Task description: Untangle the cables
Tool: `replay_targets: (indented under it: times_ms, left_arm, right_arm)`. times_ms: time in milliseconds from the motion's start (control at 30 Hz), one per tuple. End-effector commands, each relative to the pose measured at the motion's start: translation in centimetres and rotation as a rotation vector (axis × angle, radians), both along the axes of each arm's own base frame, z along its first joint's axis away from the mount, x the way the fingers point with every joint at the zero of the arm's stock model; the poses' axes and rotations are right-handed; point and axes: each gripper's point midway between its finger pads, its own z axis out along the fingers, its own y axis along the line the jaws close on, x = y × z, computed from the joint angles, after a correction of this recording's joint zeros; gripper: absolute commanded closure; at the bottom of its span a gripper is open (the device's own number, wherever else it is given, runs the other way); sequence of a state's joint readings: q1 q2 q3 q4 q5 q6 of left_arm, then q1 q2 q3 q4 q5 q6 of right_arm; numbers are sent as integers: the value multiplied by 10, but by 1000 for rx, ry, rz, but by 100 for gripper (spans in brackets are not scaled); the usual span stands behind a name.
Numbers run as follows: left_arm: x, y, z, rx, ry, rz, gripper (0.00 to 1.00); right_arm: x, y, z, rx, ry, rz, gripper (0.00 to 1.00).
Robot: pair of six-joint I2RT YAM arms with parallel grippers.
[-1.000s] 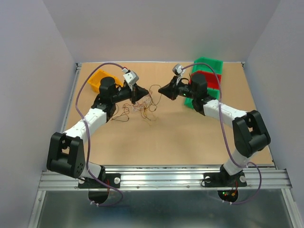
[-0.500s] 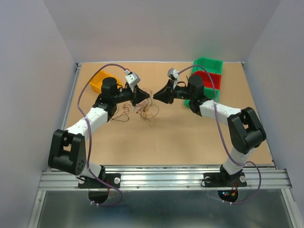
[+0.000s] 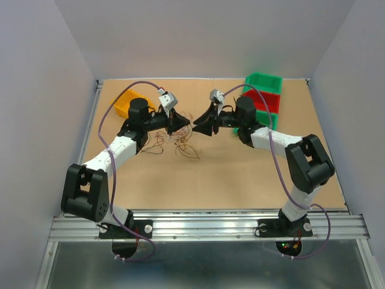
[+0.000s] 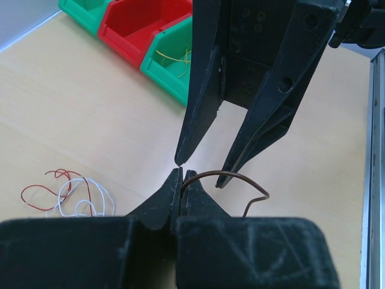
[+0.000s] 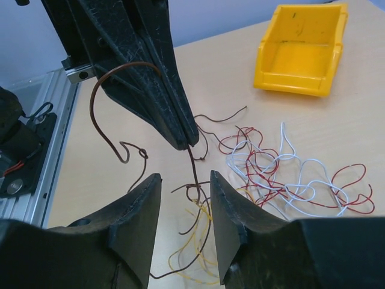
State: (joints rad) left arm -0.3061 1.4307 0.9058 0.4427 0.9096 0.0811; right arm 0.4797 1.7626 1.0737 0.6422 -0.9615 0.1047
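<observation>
The left hand (image 4: 181,178), fully closed, pinches a brown wire (image 4: 225,175) above the counter (image 3: 240,174), probably to draw it out of the cables (image 3: 186,147) lying below. The right hand (image 5: 185,180) faces it, half open, gripping nothing.

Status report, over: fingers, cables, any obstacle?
Left fingers shut on brown wire. Right fingers open, straddling it. Other cables loose on table. Nothing in the way.

Pale grey walls (image 3: 192,36), tan tabletop (image 3: 228,174)
</observation>
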Motion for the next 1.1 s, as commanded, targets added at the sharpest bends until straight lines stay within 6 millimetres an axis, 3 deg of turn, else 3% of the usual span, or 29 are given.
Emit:
replay_targets:
  times_ms: [0,200,333,400,433,467,633,833,933,967,1067]
  left_arm:
    - [0,-4,30,-28,-73,-31,100]
    - [0,-4,30,-28,-70,-32,100]
    - [-1,-5,29,-27,-65,-37,100]
    - [0,-5,30,-27,-68,-36,100]
    - [0,-4,28,-25,-64,-33,100]
    - [0,-5,29,-25,-68,-34,100]
    - [-1,-4,31,-26,-71,-33,100]
    - [-3,-4,31,-31,-62,-44,100]
    - [-2,-4,30,-30,-60,-44,100]
    - [-2,-4,31,-30,-62,-42,100]
    - [-3,-4,32,-32,-69,-43,100]
  right_arm:
    - [-6,13,21,30,-83,84,56]
    - [-4,20,15,7,-82,89,52]
    - [-13,27,15,10,-92,141,41]
    - [-19,30,14,10,-102,160,22]
    - [-22,32,14,11,-116,169,0]
    - [-24,32,14,11,-116,169,0]
    - [-35,28,15,7,-169,183,0]
    - [-31,31,21,15,-162,156,4]
    - [-22,37,24,31,-139,122,20]
    - [-19,38,24,35,-122,107,31]
    - [-14,41,27,50,-106,96,51]
